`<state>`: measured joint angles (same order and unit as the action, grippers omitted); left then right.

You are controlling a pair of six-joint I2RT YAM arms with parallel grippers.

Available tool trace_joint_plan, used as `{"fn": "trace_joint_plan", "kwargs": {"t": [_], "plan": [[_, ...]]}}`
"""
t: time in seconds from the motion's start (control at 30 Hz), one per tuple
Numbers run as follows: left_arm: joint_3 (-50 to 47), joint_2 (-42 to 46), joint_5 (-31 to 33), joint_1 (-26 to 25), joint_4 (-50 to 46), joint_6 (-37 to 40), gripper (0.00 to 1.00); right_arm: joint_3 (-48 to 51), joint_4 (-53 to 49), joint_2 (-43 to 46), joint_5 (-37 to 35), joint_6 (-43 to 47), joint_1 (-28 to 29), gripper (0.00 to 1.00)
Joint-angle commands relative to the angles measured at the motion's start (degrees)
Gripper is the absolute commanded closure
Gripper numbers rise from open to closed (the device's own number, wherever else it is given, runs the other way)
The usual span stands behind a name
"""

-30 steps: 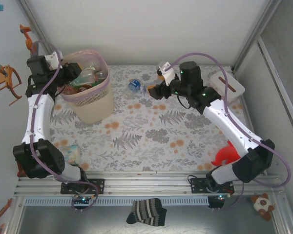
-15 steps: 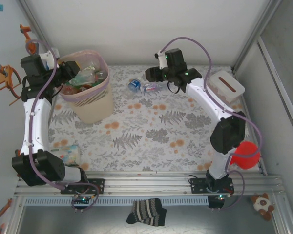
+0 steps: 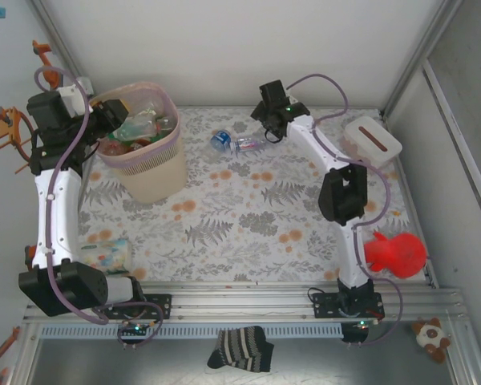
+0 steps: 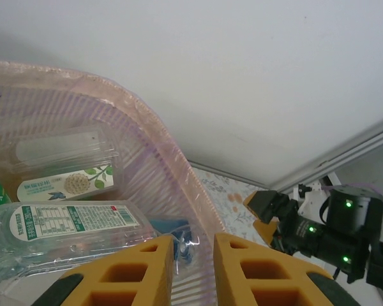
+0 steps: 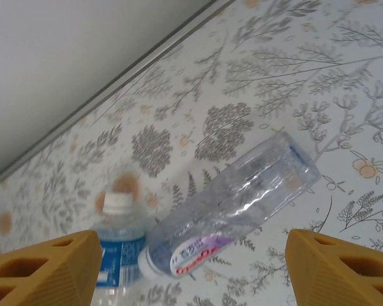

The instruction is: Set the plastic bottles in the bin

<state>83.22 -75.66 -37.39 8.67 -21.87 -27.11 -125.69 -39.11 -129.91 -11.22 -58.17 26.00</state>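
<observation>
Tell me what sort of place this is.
Probably a robot test booth, not a home: plain white walls in a metal frame, two arms bolted to a rail, and a floral tablecloth staged with a pink bin and crushed bottles.

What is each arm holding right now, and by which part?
The left gripper holds nothing; its fingers stand slightly open above the bin. The right gripper holds nothing; its fingers stand open over the clear bottle lying on the table.

Overhead view looking down, sharing bin (image 3: 154,183) with close left wrist, bottles (image 5: 236,197) with close right wrist
</observation>
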Motion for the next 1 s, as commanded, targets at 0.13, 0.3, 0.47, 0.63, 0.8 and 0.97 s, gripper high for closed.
{"fn": "trace_joint_plan", "kwargs": {"t": [0.13,0.3,0.47,0.63,0.8,0.97], "plan": [[-2.1,1.4,-1.7,-0.1,1.5,-1.7,0.77,-11.5,-9.1,-11.2,-4.9,-14.0,-0.7,0.25],[-3.1,2.0,-1.7,-0.1,1.4,-1.5,0.77,-12.1,-9.1,-15.1,-4.4,-18.2,-1.2,0.25],[-3.3,1.8,-2.5,-0.3,1.4,-1.5,0.78,-12.5,-9.3,-18.3,-3.6,-21.3,-1.7,0.23],[-3.6,2.5,-2.5,-0.4,0.9,-1.4,0.78,-14.0,-8.4,-21.5,-3.0,-21.8,-2.0,0.23],[-3.7,3.1,-2.3,-0.4,0.2,-0.8,0.78,-12.0,-8.3,-21.5,-2.5,-22.1,-2.0,0.26],[-3.9,2.8,-2.6,-0.5,0.3,-1.4,0.78,-7.4,-8.3,-19.2,-3.0,-22.1,-2.1,0.33]]}}
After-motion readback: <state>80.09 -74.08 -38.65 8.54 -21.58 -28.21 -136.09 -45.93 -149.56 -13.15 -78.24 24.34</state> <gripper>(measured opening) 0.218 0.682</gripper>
